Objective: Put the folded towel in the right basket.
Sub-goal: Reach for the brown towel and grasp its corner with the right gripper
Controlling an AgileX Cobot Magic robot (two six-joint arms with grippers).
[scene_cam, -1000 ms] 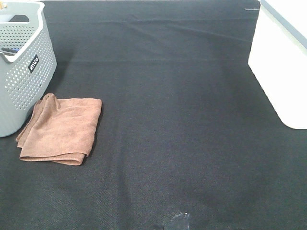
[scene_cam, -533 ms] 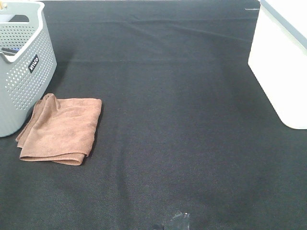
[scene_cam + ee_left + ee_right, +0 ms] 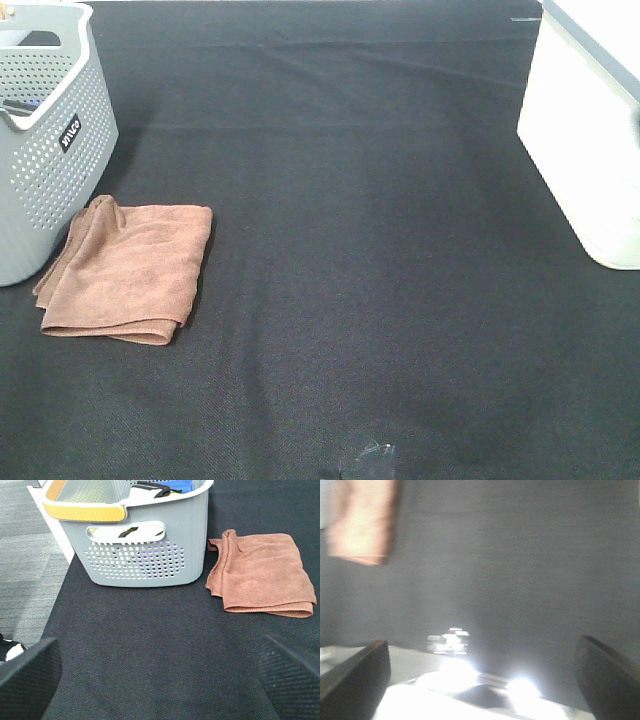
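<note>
The folded brown towel [image 3: 130, 268] lies flat on the black cloth at the left, its left edge against the grey perforated basket [image 3: 50, 150]. It also shows in the left wrist view [image 3: 262, 572] and, blurred and far off, in the right wrist view [image 3: 362, 520]. The white right basket [image 3: 575, 150] stands at the right edge. Neither gripper shows in the exterior high view. My left gripper [image 3: 159, 680] is open and empty, well short of the towel. My right gripper [image 3: 480, 680] is open and empty, far from the towel.
The grey basket [image 3: 145, 555] has an orange-padded rim and holds blue and black items. A patch of clear tape [image 3: 370, 460] sits on the black cloth [image 3: 360, 250] near the front edge. The right wrist view is blurred with bright glare near the table's edge.
</note>
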